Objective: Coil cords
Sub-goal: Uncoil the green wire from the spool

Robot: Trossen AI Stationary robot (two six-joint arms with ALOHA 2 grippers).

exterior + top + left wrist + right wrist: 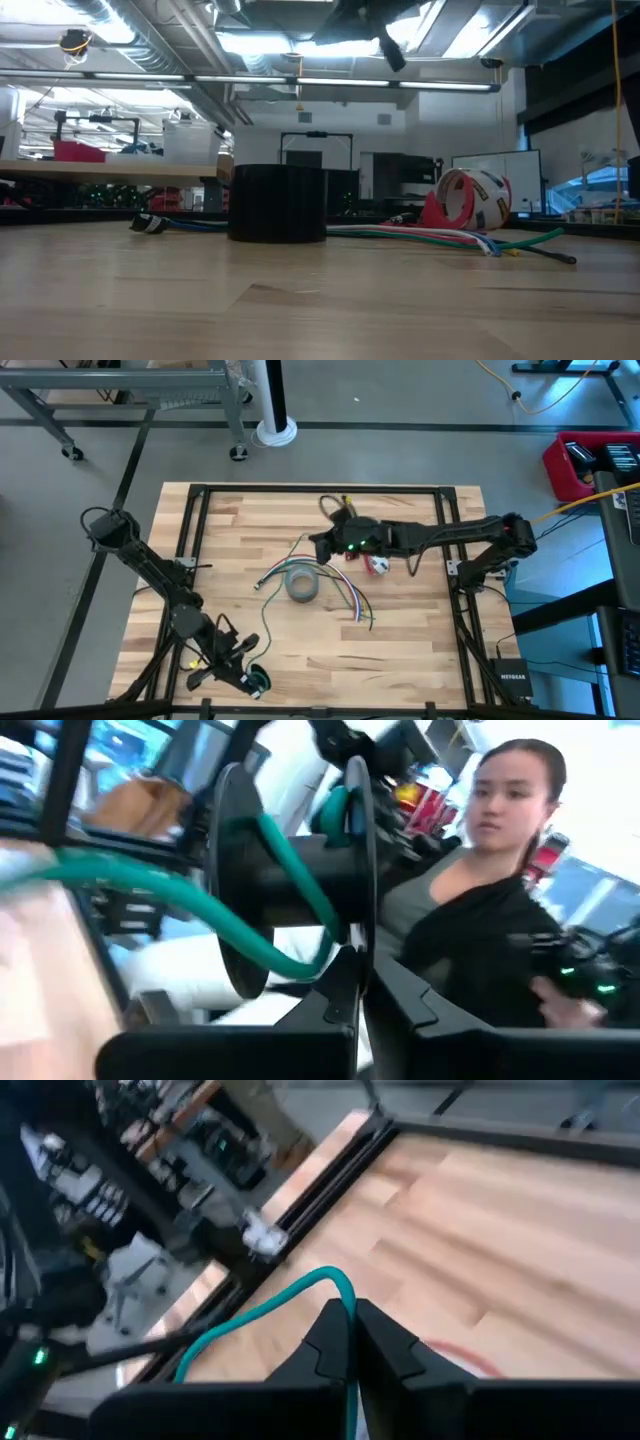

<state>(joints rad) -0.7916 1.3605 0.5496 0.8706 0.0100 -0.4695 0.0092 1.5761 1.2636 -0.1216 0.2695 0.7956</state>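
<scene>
A teal-green cord (266, 622) runs across the table's left half from my right gripper (318, 546) to a black spool (290, 870). The spool is at the near left corner, in my left gripper (245, 678). A few turns of the cord (300, 890) lie round the spool's hub. Both grippers are shut, the left (358, 960) on the spool and the right (350, 1315) on the cord. More cords (345, 598) lie loose on the table by a grey tape roll (302, 582). My left gripper pinches one thin flange of the spool at its rim (360, 925) between its two fingers, which point about level. The spool sticks out beyond the fingertips, clear of the table. My right gripper pinches the green cord at a bend (343, 1285) between its fingertips. It comes in from the table's right side, slanting down. The cord (250, 1320) leaves the fingers in a slack curve toward the left arm, above the wood.
A red and white tape roll (377, 565) lies under the right arm. In the low view the grey roll (278, 203) shows dark, with the loose cords (430, 237) beside it. A black frame (195, 520) borders the table. A person (480, 900) is beyond the near left corner.
</scene>
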